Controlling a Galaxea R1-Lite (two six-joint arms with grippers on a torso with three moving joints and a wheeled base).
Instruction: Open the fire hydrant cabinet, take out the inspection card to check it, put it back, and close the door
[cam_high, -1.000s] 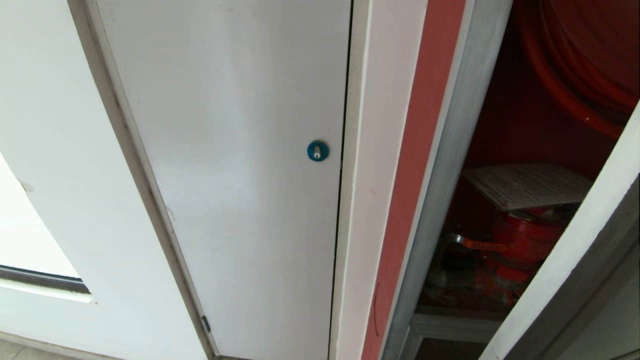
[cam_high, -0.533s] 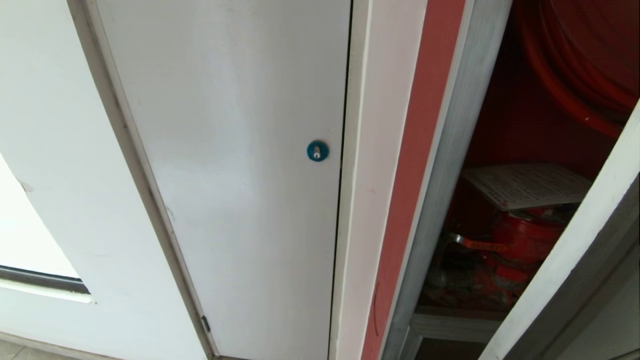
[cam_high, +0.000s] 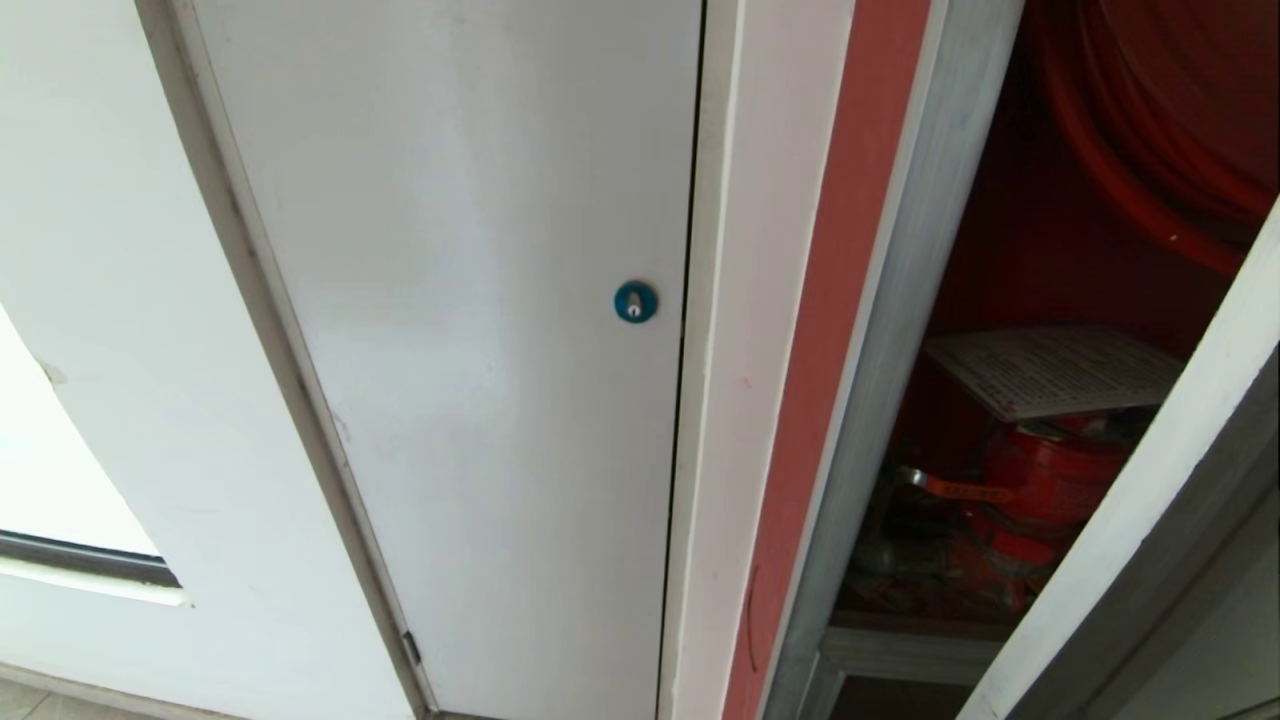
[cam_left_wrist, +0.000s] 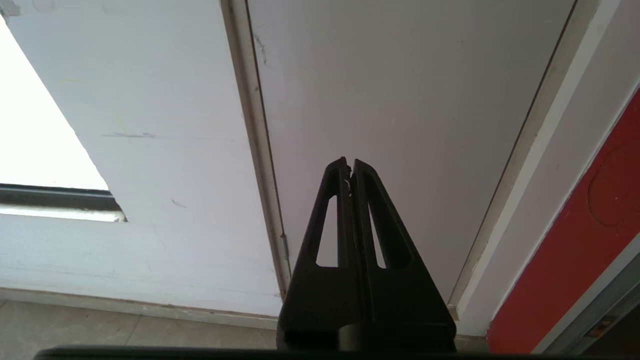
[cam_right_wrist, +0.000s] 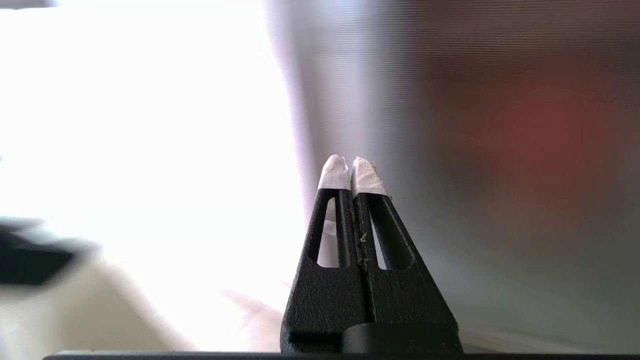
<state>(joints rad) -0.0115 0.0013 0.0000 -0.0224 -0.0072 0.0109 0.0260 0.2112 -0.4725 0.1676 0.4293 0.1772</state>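
Both grippers are empty, fingers pressed together: the left gripper (cam_left_wrist: 351, 167) faces one plain white door (cam_left_wrist: 400, 125); the right gripper (cam_right_wrist: 352, 165) has white-taped tips before a blur. Only the head view shows one inspection card (cam_high: 1055, 368) lying inside the fire hydrant cabinet (cam_high: 1000, 250), right, its door (cam_high: 1130, 540) ajar.

Inside the fire hydrant cabinet (cam_high: 1010, 240), the inspection card (cam_high: 1055, 368) apparently rests atop red hydrant valve (cam_high: 1050, 480).
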